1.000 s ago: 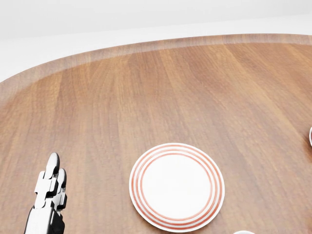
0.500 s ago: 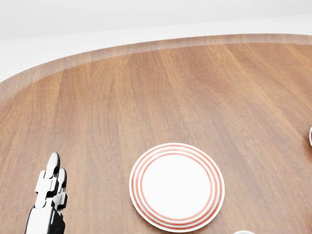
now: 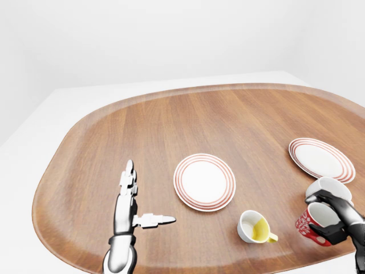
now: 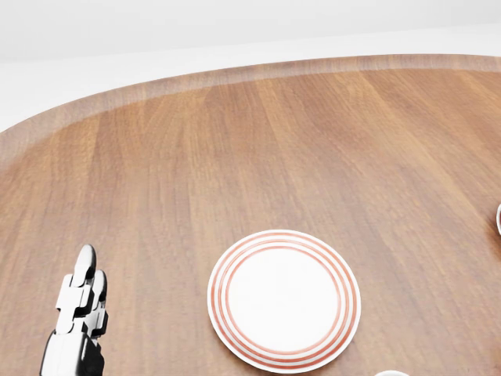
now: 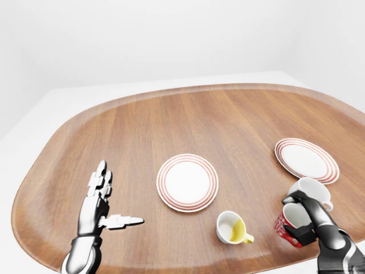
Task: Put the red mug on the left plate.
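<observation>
The red mug [image 5: 289,225] is clasped by the right hand [image 5: 308,220] at the right-eye view's lower right, apparently just off the table [image 5: 171,125]. The left plate [image 5: 187,182] is well apart (a yellow-lined cup [image 5: 230,228] lies between). The left hand [image 5: 98,205] is held with fingers spread.

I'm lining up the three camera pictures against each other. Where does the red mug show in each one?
Left-eye view: red mug at lower right, in the right hand.
Right-eye view: red mug at lower right, same grip.
Head view: not in it.
Shared landmark: the left plate.
</observation>
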Motion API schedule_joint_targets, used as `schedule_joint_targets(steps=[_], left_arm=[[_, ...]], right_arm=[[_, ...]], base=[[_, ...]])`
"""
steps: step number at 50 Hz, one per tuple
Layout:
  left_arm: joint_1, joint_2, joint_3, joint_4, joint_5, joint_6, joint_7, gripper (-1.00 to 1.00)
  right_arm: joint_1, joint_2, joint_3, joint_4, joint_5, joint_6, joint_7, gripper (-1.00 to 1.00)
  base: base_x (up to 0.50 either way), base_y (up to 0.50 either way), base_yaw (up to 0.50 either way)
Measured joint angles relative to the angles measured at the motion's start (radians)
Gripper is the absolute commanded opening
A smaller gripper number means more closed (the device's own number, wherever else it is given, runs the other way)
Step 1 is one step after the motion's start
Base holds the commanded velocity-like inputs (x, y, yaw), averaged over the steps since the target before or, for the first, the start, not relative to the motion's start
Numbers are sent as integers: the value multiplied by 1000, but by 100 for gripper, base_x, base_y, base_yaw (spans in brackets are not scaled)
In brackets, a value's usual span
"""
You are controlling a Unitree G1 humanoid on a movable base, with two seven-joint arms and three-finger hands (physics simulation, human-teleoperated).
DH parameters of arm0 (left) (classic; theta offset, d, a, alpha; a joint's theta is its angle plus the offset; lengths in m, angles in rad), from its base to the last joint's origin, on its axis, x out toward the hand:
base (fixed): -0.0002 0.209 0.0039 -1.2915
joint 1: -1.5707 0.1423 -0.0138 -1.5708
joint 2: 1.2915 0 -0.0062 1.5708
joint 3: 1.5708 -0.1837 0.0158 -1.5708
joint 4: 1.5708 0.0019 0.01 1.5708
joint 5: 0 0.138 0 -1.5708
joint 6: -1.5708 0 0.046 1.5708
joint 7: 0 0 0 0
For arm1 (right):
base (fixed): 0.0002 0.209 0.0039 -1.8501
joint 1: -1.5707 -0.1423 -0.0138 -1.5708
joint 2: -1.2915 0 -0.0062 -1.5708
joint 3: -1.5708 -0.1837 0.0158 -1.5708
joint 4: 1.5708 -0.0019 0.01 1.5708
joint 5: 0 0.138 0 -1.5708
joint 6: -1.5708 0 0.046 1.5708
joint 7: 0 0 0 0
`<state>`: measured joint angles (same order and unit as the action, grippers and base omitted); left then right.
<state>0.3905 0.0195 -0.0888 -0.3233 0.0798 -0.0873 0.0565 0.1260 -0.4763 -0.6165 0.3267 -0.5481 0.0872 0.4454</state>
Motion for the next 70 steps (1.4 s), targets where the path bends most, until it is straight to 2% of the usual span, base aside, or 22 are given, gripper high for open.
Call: schedule_joint_targets(steps=[7,12,16,26,34,42,52,70], left_arm=[[-7,-2,4,3,-3,0,-4,100],[-12,-3,7,6,-4,0,-6,100],[-14,-4,10,7,-5,0,-8,100],[-14,-5,14,8,-7,0,-11,100],[-9,-5,18,5,-12,0,-16,100],[-3,-6,22,2,-17,0,-20,100],[5,-7,27,-2,-25,0,-28,100],[3,-10,33,2,-29,0,-34,100]], right_arm=[[-162,-39,89,-84,-95,0,56,-100],[-367,-72,188,-28,-129,0,43,-100],[-572,-75,268,107,-134,0,-29,-100],[-1063,20,452,591,-118,0,-271,-100],[-1285,136,549,823,-147,0,-346,-100],[-1370,247,599,944,-202,0,-357,-100],[-1369,366,612,1019,-268,0,-350,-100],[-1258,461,561,1062,-268,0,-381,-100]], base=[[0,0,0],[0,0,0],[0,0,0],[0,0,0],[0,0,0],[0,0,0],[0,0,0],[0,0,0]])
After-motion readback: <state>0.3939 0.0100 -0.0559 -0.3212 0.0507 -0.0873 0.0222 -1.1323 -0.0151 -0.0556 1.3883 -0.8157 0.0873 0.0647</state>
